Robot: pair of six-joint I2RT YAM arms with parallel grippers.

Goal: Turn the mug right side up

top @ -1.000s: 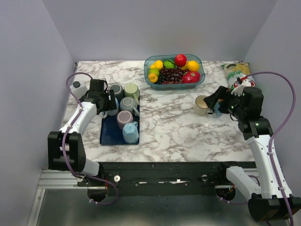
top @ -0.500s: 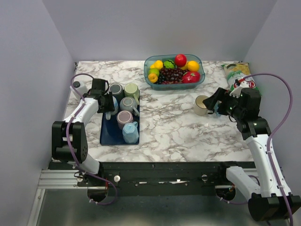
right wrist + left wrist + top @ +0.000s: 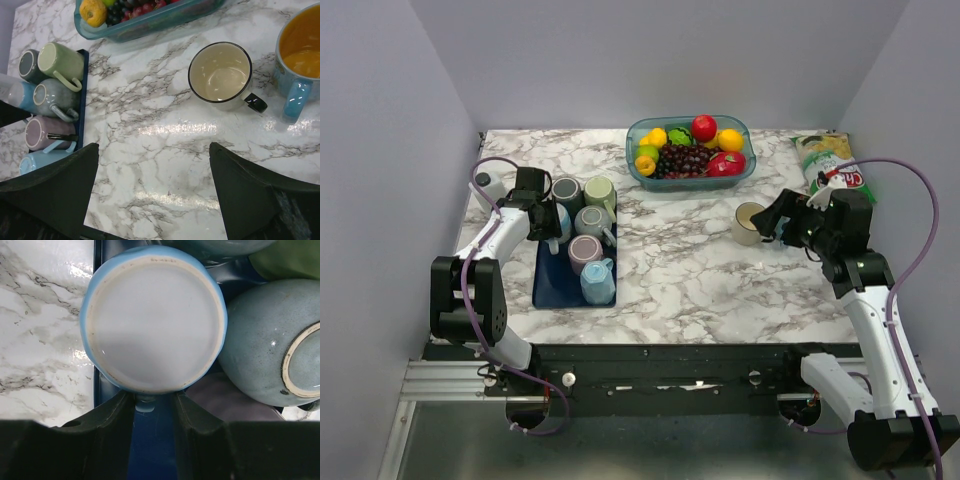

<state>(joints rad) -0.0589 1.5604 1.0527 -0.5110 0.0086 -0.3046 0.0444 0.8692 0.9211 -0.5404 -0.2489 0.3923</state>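
My left gripper (image 3: pixel 152 402) is half closed astride the handle (image 3: pixel 144 405) of the pale blue mug (image 3: pixel 155 322). The handle is mostly hidden, so I cannot tell if I grip it. The glossy mug sits base-up at the left edge of the dark tray (image 3: pixel 548 282). My right gripper (image 3: pixel 153 150) gapes, empty.

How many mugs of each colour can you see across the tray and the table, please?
Light blue mugs: 2
Blue mug with orange inside: 1
Dark grey mug: 1
Grey-blue mug: 1
Green mug: 1
Mauve mug: 1
Cream mug: 1
Total: 8
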